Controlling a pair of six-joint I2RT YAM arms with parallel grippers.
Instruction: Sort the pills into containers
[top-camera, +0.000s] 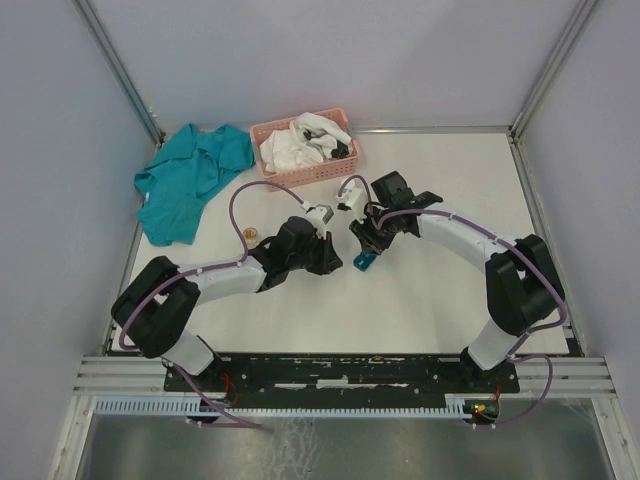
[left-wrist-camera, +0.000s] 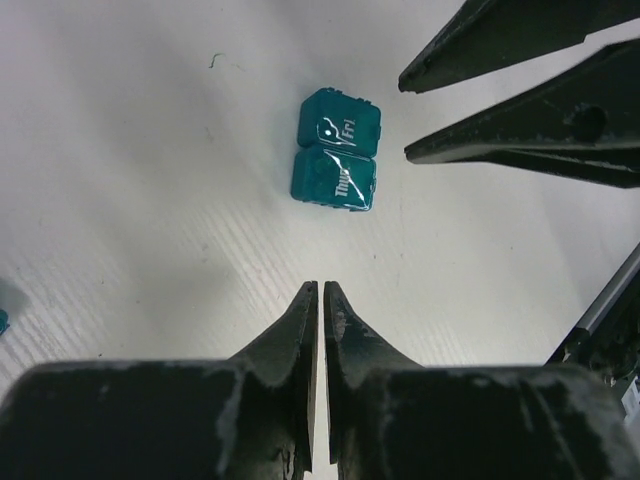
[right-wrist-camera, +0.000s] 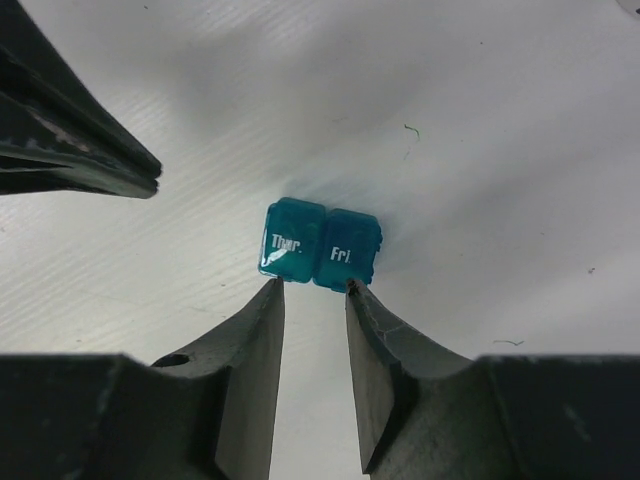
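Two teal containers (left-wrist-camera: 338, 150), left pincer (left-wrist-camera: 320, 290) almost closed

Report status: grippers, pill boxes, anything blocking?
Left gripper shut, empty. Right gripper open, tips at pill boxes. Lids closed, boxes side by side, touching. Nothing blocking.

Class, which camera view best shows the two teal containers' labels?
Right wrist: the teal containers sit central, labels Thur and Fri upright, legible. Left wrist shows them sideways with glare; top view, only a teal speck.

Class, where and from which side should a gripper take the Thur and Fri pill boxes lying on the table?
Probably from above, pinching the pill boxes across their short width at the middle seam: they lie flat, side by side, lids shut.
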